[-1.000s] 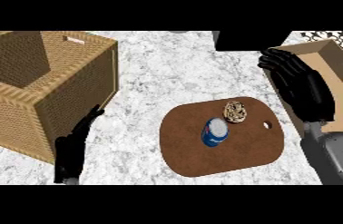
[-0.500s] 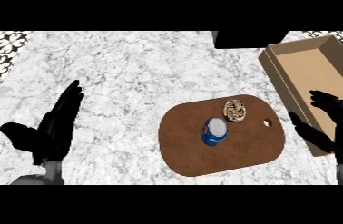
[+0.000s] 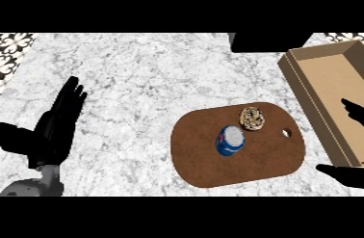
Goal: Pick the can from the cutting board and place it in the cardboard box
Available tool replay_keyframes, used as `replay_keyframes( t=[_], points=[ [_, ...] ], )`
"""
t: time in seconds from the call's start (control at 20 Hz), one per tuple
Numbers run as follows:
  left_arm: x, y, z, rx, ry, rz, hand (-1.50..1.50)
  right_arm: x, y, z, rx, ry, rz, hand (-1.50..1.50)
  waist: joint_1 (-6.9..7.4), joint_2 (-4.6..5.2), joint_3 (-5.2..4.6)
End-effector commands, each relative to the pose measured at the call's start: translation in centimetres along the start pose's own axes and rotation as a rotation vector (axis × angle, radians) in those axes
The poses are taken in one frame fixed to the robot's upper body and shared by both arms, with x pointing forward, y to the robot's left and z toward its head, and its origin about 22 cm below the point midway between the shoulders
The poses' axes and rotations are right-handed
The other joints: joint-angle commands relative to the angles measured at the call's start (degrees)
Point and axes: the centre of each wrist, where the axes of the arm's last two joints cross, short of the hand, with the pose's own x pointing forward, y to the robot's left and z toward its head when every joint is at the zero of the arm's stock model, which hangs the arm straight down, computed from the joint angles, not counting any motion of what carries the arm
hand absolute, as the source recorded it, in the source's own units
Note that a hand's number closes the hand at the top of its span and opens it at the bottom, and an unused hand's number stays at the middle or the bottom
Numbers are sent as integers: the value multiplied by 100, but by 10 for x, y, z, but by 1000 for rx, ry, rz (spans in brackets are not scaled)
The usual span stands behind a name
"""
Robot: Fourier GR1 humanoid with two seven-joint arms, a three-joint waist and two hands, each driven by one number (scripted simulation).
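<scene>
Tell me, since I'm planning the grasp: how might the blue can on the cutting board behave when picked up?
The can stands upright on the flat cutting board, so it probably stays put until nudged sideways. Its round, smooth-looking wall could slip or, if tipped, roll. It likely feels rigid.

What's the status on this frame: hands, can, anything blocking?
Left hand open, resting over counter at left. Right hand barely in view by cardboard box. Can untouched on cutting board, cookie beside it.

I see a counter (image 3: 156,78) of white-grey veined marble, smooth. The board (image 3: 213,160) looks like dark brown wood, matt and even. The can (image 3: 231,139) has a pale metal top and glossy blue side. The box (image 3: 320,83) is plain tan cardboard, matt. My left hand (image 3: 57,126) is matt black.
</scene>
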Motion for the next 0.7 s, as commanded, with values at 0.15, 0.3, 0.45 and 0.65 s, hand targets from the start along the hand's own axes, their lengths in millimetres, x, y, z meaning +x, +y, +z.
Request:
replay_keyframes(
  t=[0.15, 0.3, 0.45, 0.65],
  points=[
    [-9, 13, 0, 4, 8, 4, 0, 74, -20, 4, 278, 111, 84, -150, 72, 23, 8],
    [11, 2, -8, -11, -7, 9, 0, 107, -14, 11, 283, 102, 45, -150, 69, 18, 17],
    [-6, -11, -11, 3, -1, 10, 0, 125, 0, 22, 311, 70, -5, -150, 38, 21, 17],
    [-7, 6, 1, -19, 17, 6, 0, 126, 31, 16, 321, 88, -19, -150, 91, 24, 20]
  ],
)
